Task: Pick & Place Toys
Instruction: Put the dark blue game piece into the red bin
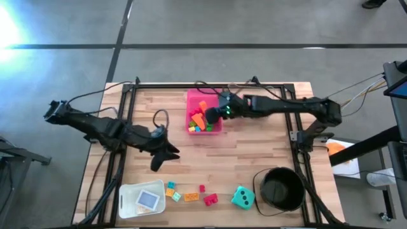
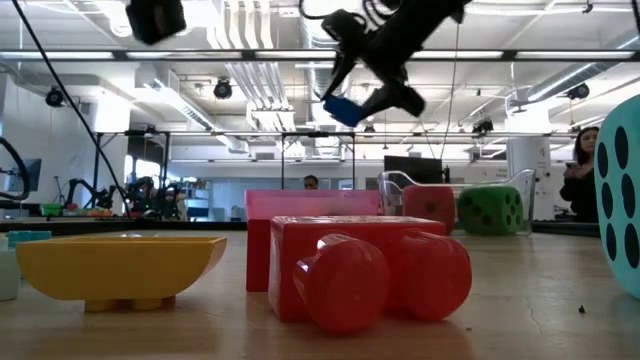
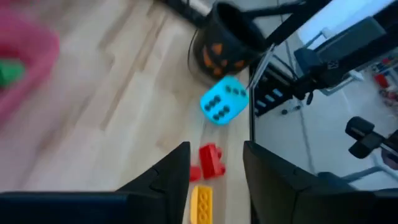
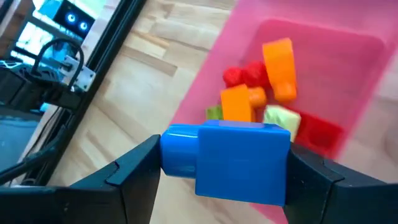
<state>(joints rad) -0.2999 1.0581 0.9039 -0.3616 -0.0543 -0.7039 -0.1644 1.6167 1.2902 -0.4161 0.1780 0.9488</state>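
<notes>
My right gripper (image 1: pixel 213 116) hangs above the pink tray (image 1: pixel 216 130), shut on a blue brick (image 4: pixel 230 158). The tray holds several red, orange and green bricks (image 4: pixel 261 93). My left gripper (image 1: pixel 164 156) hovers open over the bare wood left of the table's middle, with nothing between its fingers (image 3: pixel 177 171). Below and ahead of it, near the front edge, lie a red brick (image 3: pixel 210 162), a yellow brick (image 3: pixel 200 202) and a teal die (image 3: pixel 224 99), all resting on the table. My right gripper pinches the blue brick between its two fingers (image 4: pixel 134 171), one on each opposite end (image 4: pixel 180 152). The fingers slant down from the table's right side. The brick hangs level and clear (image 2: pixel 340 110), over the tray.
A black bucket (image 1: pixel 280 187) stands at the front right. At the front left sits a white box (image 1: pixel 141 198) with a card in it. More small bricks (image 1: pixel 181 193) lie along the front edge. A red die (image 2: pixel 430 205) and a green die (image 2: pixel 490 210) show beyond the tray.
</notes>
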